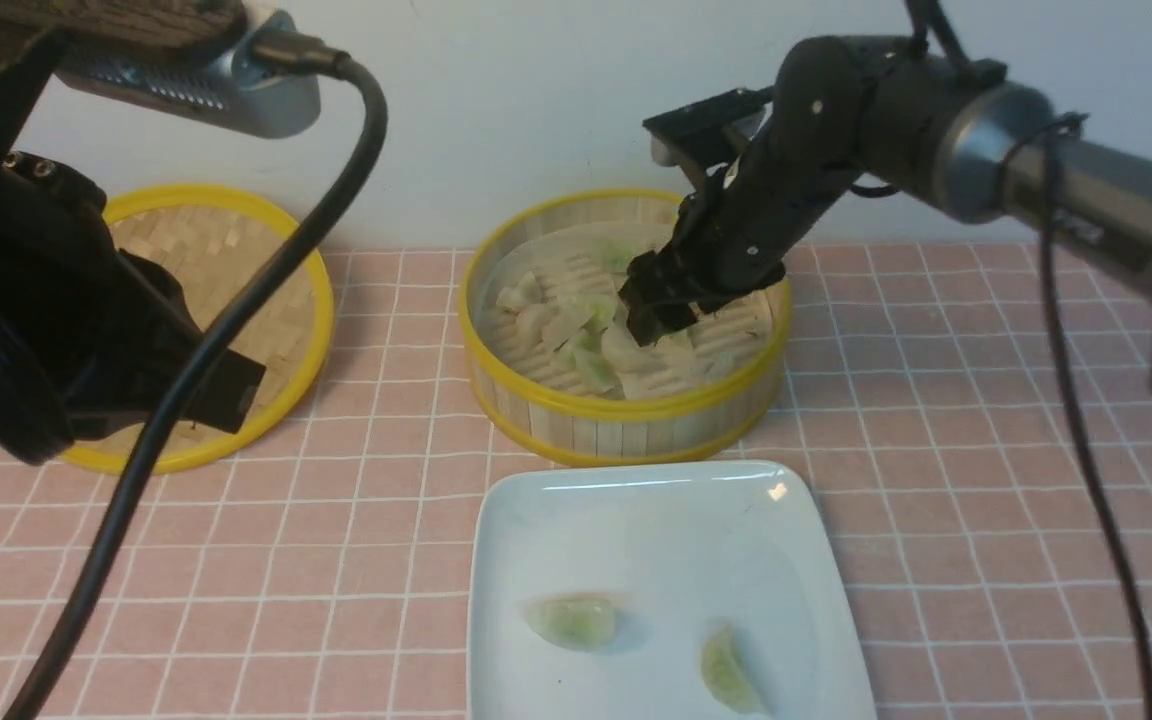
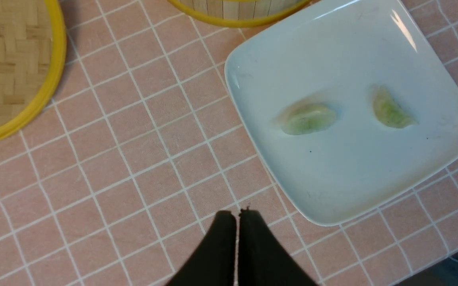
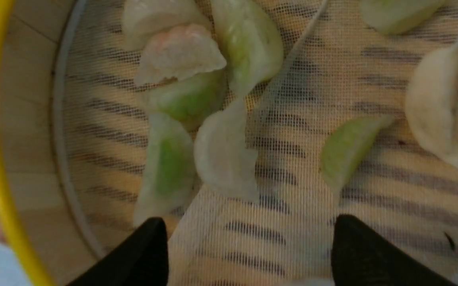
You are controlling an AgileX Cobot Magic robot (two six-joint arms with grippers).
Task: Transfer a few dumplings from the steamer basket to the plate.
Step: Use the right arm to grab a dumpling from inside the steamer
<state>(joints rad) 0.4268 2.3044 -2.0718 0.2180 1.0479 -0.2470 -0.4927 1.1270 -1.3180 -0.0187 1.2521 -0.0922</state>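
The plate [image 1: 636, 510] sits at the lower centre of the front view, its far edge just beside the steamer basket [image 1: 626, 425] at mid-frame; I judge that keeps each carry short. The woven lid [image 1: 236, 270] lies apart at the left, leaving the basket open to me. My right gripper [image 1: 658, 318] reaches down inside the basket, fingers spread wide and holding nothing. It straddles bare liner mesh [image 3: 292, 198] just short of the pile, ready, I think, for another piece. My left gripper [image 2: 237, 217] hangs clenched and empty over the tiled table [image 2: 133, 159] beside the plate, out of the way. The dumplings [image 3: 221, 155] in the basket are pale, glossy crescents, green or whitish, clustered and overlapping, with a pinkish dumpling [image 3: 177, 55] among them. Two green dumplings [image 1: 573, 618] lie apart on the plate.
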